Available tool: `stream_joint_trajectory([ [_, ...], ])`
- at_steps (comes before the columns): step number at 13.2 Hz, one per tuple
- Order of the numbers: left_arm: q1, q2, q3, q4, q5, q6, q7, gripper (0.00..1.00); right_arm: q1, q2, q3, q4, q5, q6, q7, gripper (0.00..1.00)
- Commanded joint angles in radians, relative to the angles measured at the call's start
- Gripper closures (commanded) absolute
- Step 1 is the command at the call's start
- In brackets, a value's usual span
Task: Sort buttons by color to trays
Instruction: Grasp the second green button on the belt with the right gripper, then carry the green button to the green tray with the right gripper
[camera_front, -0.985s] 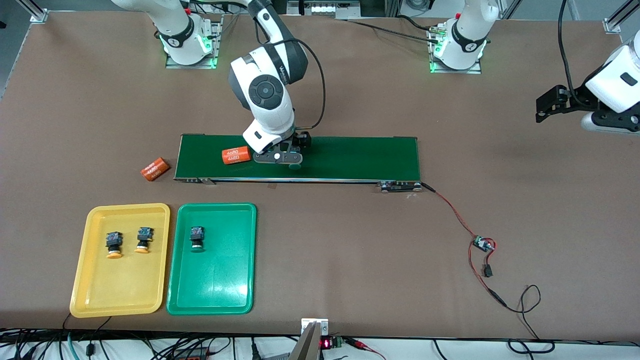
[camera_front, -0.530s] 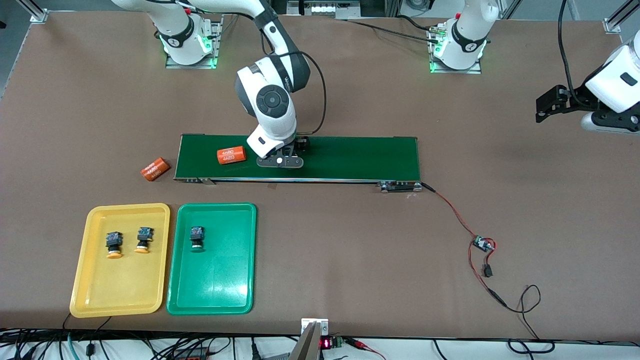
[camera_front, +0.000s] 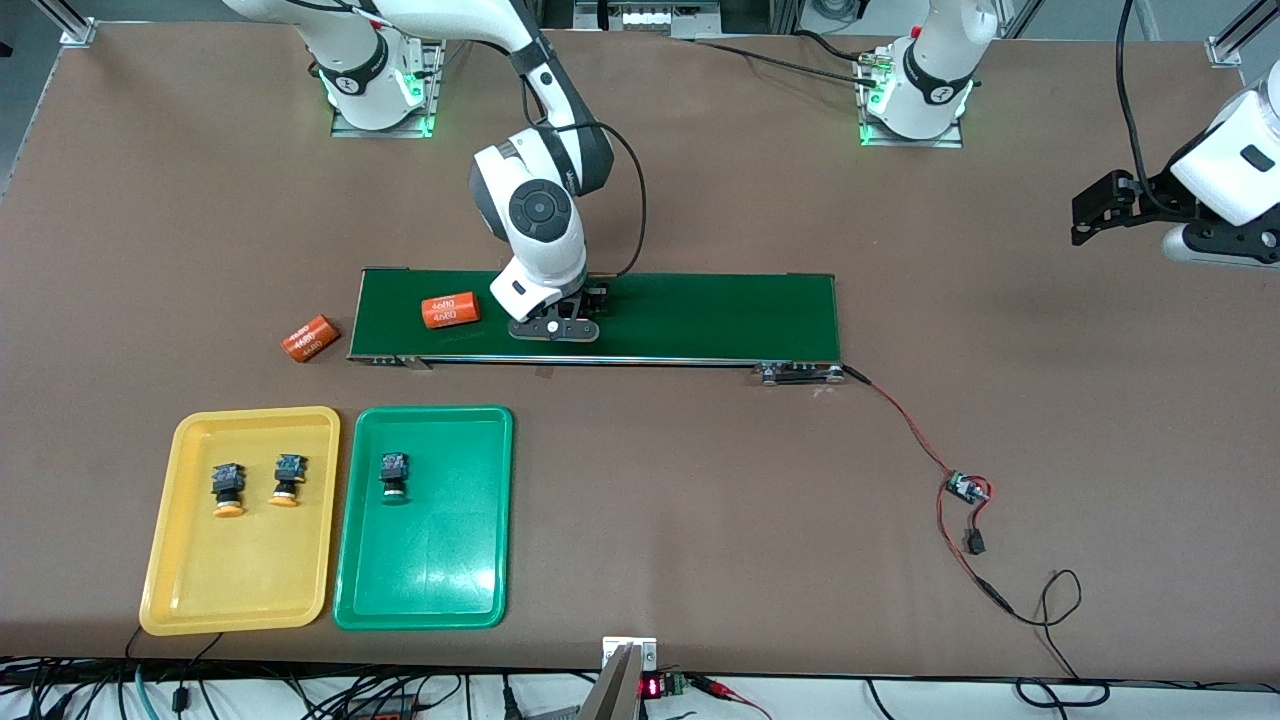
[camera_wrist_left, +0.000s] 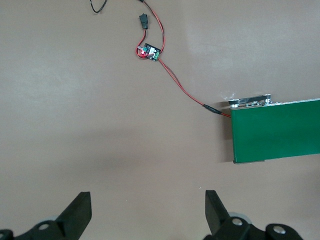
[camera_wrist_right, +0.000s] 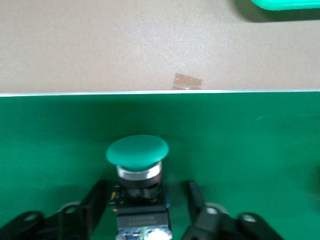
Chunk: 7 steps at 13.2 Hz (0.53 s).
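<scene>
My right gripper (camera_front: 555, 328) is low over the dark-green belt (camera_front: 700, 315). In the right wrist view its fingers (camera_wrist_right: 97, 197) stand open on either side of a green-capped button (camera_wrist_right: 137, 152) that lies on the belt; the front view hides this button under the hand. Two yellow-capped buttons (camera_front: 229, 490) (camera_front: 288, 480) lie in the yellow tray (camera_front: 160, 560). One green-capped button (camera_front: 394, 475) lies in the green tray (camera_front: 420, 615). My left gripper (camera_front: 1085, 215) waits open and empty above bare table at the left arm's end (camera_wrist_left: 147, 215).
An orange cylinder (camera_front: 450, 310) lies on the belt beside my right gripper. Another (camera_front: 310, 338) lies on the table off the belt's end. A small circuit board (camera_front: 965, 488) with red wires runs from the belt's other end.
My right gripper has come down over the green-capped button on the belt and now covers it. The orange cylinder on the belt has travelled toward the right arm's end.
</scene>
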Motion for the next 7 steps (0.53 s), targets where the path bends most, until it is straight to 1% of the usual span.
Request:
stream_joint_trajectory([
  [1,0.001,0.015,-0.001,0.036,-0.015,-0.026,0.009,0.0,0.01,-0.027,-0.007,-0.01,0.004,-0.021,0.012,0.78],
  [2,0.001,0.015,-0.001,0.036,-0.015,-0.026,0.009,0.0,0.01,-0.027,-0.008,-0.01,0.004,-0.024,0.015,0.84],
  [3,0.001,0.015,-0.001,0.036,-0.015,-0.026,0.009,0.0,0.01,-0.031,-0.011,-0.009,0.004,-0.026,0.016,0.86],
  [5,0.001,0.015,-0.001,0.036,-0.015,-0.026,0.009,0.0,-0.007,-0.054,-0.018,0.005,0.005,-0.024,0.009,0.88],
  [7,0.001,0.015,-0.001,0.036,-0.015,-0.026,0.009,0.0,-0.019,-0.056,-0.075,0.055,0.002,-0.027,-0.008,0.88],
])
